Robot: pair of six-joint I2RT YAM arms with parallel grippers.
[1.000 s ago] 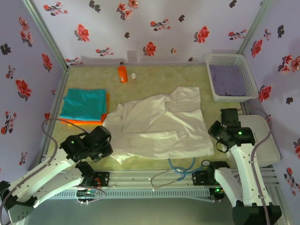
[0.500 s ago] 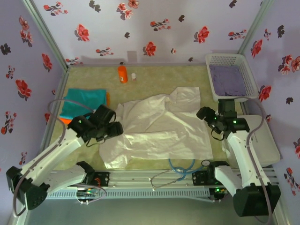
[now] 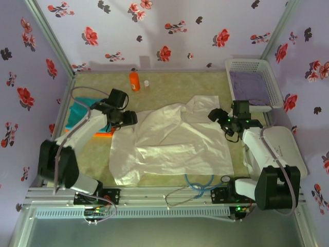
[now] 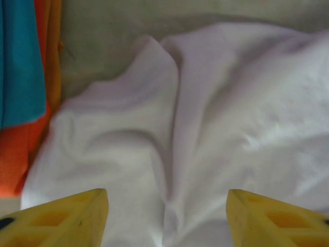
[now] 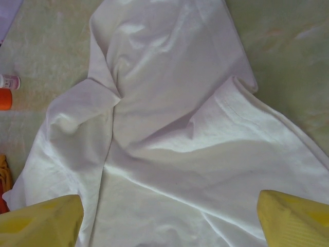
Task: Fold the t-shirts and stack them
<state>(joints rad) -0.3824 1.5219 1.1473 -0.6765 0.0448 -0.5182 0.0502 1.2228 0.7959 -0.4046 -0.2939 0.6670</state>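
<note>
At the centre of the table (image 3: 205, 85), the white t-shirt (image 3: 175, 141) lies spread and wrinkled. The left gripper (image 3: 131, 119) hovers over its 10 o'clock edge and the right gripper (image 3: 213, 116) at 2 o'clock, both with fingers parted and holding nothing. The folded teal t-shirt (image 3: 80, 110) sits on the orange t-shirt (image 3: 105, 133) at 9 o'clock.

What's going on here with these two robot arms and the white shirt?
Two robot arms are folding shirts. A white t-shirt lies spread and wrinkled on the table. The left gripper is open at the shirt's left edge, near the folded teal and orange shirts. The right gripper is open over the shirt's far right part. Neither is gripping the cloth at this moment.
</note>
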